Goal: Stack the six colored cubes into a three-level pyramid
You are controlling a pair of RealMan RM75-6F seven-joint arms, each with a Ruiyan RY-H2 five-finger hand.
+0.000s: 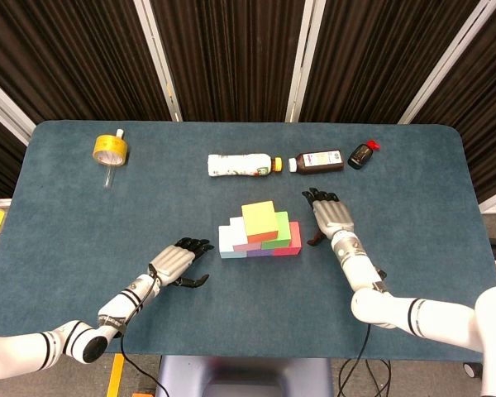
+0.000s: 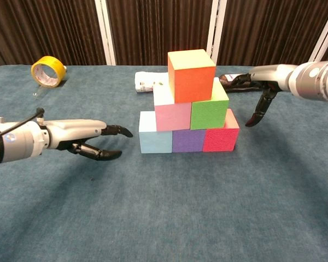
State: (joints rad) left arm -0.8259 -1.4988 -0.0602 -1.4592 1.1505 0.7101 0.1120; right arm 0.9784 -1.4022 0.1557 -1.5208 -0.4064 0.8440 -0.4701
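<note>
Cubes (image 2: 188,109) stand stacked in a three-level pyramid on the surface (image 2: 164,207), left robot hand (image 2: 93,139) and right robot hand (image 2: 258,95) both empty, fingers spread, either side

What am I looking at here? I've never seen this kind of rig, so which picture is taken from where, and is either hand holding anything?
This is a two-armed robot with five-finger hands, working at a blue table. The head view looks down from above; the chest view looks across the table from low in front.

In the middle stands a finished three-level pyramid: light blue cube, purple cube and red cube at the bottom, pink cube and green cube above, orange cube on top.

The left hand and right hand flank the pyramid, fingers apart, holding nothing.

Further back lie a yellow tape roll, a white bottle, a brown bottle and a small dark bottle.
</note>
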